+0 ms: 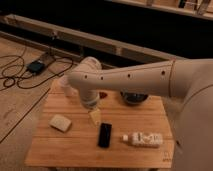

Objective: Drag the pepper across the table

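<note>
The pepper (103,95) is a small dark red piece at the back middle of the light slatted table (75,145), partly hidden under my white arm. The arm reaches in from the right and bends down over the table. My gripper (91,106) points down at the arm's end, just left of and in front of the pepper. The arm leaves most of the gripper in view.
A black phone (105,135) lies in the middle front. A white bottle (144,139) lies on its side to the right. A pale block (60,122) sits at the left. A dark bowl (132,97) stands at the back right. Cables and a box lie on the floor at the left.
</note>
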Robot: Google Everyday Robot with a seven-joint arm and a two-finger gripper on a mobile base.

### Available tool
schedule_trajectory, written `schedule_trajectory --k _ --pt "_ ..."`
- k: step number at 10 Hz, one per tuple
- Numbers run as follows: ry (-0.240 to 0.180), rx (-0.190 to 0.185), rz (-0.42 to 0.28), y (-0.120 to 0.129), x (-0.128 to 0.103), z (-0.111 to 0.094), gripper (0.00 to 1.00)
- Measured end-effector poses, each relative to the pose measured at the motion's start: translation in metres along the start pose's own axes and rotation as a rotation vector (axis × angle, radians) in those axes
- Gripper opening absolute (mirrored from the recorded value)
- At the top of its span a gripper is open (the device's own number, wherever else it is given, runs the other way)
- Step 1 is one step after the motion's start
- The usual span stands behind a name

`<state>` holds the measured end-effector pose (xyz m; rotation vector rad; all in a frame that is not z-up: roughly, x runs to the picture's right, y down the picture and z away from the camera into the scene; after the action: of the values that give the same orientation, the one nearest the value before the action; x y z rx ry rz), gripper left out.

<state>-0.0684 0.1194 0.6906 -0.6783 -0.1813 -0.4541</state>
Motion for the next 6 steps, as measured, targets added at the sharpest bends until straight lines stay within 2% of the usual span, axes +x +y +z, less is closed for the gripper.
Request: schedule_trajectory --k 4,6 --pt "-0.003 -0.001 0.002 -0.001 0.000 0.001 0.80" --pt "-0.007 -0.011 0.020 -0.009 0.010 0.017 0.80"
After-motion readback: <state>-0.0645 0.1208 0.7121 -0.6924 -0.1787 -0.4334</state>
